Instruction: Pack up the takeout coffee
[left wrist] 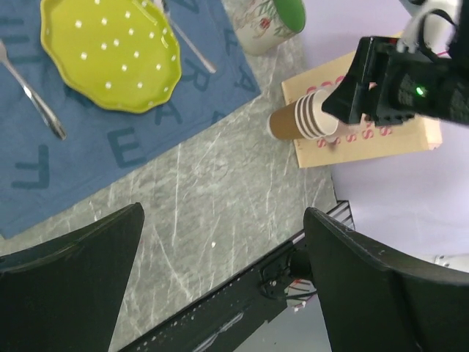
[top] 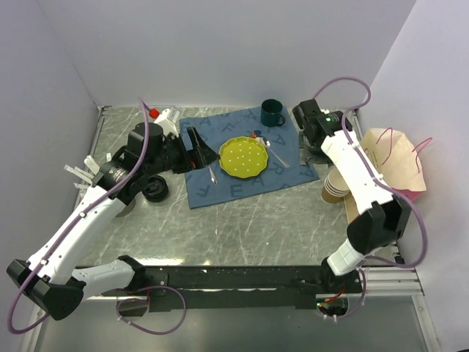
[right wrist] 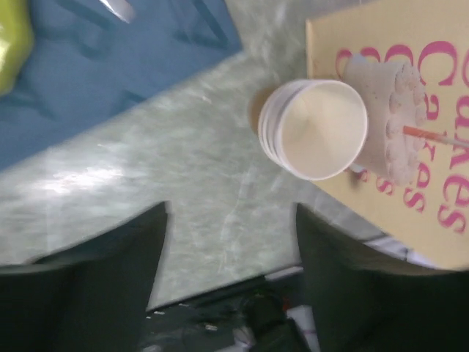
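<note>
A stack of black lids lies on the marble table left of the blue mat, right beside my left forearm. It is not in either wrist view. My left gripper (top: 194, 147) is open and empty over the left edge of the blue mat (top: 242, 158), beyond the lids; in the left wrist view (left wrist: 223, 220) its jaws stand wide apart over bare table. My right gripper (top: 308, 121) hangs near the mat's near right corner; in the right wrist view (right wrist: 231, 213) it is open and empty. The paper bag (top: 396, 165) lies at the right.
A stack of lidless tan cups (top: 335, 185) stands against the bag, also in the right wrist view (right wrist: 315, 128). On the mat are a yellow-green plate (top: 243, 156), cutlery (top: 278, 155) and a green mug (top: 272, 112). A white bottle (top: 163, 115) stands at the far left.
</note>
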### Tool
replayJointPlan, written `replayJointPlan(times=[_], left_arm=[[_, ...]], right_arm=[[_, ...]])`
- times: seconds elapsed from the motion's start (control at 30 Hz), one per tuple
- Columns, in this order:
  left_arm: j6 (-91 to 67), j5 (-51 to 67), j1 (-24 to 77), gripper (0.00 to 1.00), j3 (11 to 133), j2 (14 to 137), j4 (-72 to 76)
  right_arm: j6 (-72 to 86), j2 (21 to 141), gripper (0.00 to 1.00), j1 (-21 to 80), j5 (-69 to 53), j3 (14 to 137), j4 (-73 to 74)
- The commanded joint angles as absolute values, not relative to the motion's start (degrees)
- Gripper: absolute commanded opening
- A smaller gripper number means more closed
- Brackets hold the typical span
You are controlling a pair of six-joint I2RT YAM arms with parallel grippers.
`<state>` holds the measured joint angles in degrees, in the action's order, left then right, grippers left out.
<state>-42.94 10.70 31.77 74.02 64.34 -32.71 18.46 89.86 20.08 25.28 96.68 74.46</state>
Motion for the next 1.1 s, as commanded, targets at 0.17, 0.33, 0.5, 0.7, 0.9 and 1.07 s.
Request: replayJointPlan(times=[0.17, 0.33, 0.5, 0.7, 0.9, 1.07], left_arm=[[-43.86, 12.31, 31.64, 0.97, 70.66, 63.10, -33.56], [-43.50, 11.51, 31.64, 0.97, 70.05, 62.75, -33.66], [-42.89, 11.87, 31.64, 0.97, 70.49, 63.63, -33.66], [-42.80, 11.60, 31.64, 0.97, 71.02, 64.07, -34.19], [-43.07, 11.34, 31.64, 0.97, 70.40, 63.90, -33.75], [-43.24, 11.43, 31.64, 0.97, 70.31, 64.25, -33.84]], right_arm=[[12.21, 95.71, 0.38, 9.41, 22.32, 94.66, 71.81], [11.78, 95.89, 0.38, 5.02, 17.42, 92.29, 69.79], [10.90, 97.55, 0.38, 2.55, 13.54, 90.53, 68.47], [10.28, 97.73, 0.37, 1.76, 10.90, 88.69, 66.97], [9.93, 98.88, 0.34, 1.41, 10.90, 86.75, 66.01], [10.02, 99.23, 0.25, 0.97, 12.21, 87.36, 66.36]])
